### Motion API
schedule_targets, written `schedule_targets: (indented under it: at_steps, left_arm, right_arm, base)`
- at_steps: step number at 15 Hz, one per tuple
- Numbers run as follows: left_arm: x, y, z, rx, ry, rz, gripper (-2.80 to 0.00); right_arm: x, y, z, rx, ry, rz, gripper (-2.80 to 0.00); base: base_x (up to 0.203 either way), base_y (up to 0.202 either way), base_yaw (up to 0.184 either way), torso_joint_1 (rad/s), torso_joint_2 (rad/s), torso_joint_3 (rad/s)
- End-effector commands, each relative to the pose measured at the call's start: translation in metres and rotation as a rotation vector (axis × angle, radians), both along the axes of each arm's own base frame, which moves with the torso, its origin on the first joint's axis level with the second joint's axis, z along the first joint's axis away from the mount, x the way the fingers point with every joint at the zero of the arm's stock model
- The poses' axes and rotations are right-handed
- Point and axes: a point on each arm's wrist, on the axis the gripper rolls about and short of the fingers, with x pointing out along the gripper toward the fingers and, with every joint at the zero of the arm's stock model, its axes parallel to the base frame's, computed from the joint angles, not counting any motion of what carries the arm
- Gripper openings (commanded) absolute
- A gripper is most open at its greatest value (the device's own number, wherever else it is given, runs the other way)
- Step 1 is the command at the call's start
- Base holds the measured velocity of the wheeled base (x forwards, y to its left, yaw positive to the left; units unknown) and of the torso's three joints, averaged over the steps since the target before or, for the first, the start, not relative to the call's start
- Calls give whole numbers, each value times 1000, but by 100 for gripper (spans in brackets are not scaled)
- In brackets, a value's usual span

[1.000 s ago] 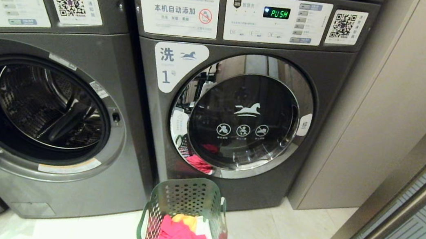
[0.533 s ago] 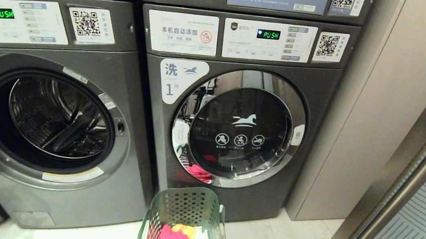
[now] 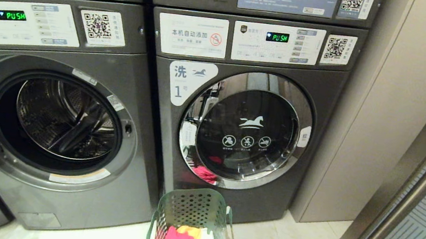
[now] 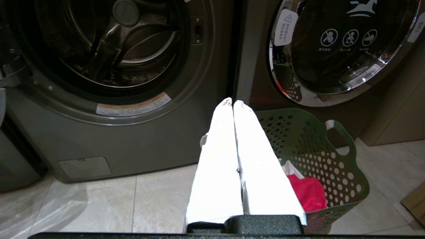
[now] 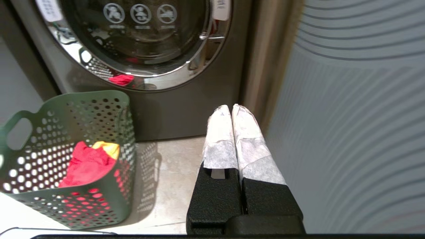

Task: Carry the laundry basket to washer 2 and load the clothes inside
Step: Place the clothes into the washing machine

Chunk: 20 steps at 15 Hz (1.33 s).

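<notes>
The left gripper (image 4: 233,102) has its white-wrapped fingers (image 4: 219,159) pressed together on nothing; beyond their tips stands the open washer (image 4: 109,66), and the basket (image 4: 332,156) sits on the floor just beside them, before washer 1 (image 3: 236,131); the clothes (image 4: 307,196), red uppermost, lie inside it. The right gripper (image 5: 231,107) likewise has its fingers (image 5: 220,139) together and empty; the basket stands well off to their side, washer 1's closed door (image 5: 139,43) ahead of their tips; no numeral shows on the open washer.
</notes>
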Motion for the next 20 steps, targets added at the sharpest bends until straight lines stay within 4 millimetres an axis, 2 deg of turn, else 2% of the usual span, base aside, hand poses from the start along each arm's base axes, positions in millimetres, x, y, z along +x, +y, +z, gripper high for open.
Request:
schedule_targets:
  at_steps: [1,20]
  left_arm:
    - [1,0,-2,0,9,-1,-280]
    - [1,0,-2,0,7,-1,-280]
  right_arm:
    - [0,0,-2,-1,7,0,-280]
    - [1,0,-2,-2,9,2,-280]
  base:
    - [0,198,-1,7,3,7]
    - [0,194,-1,4,2,3]
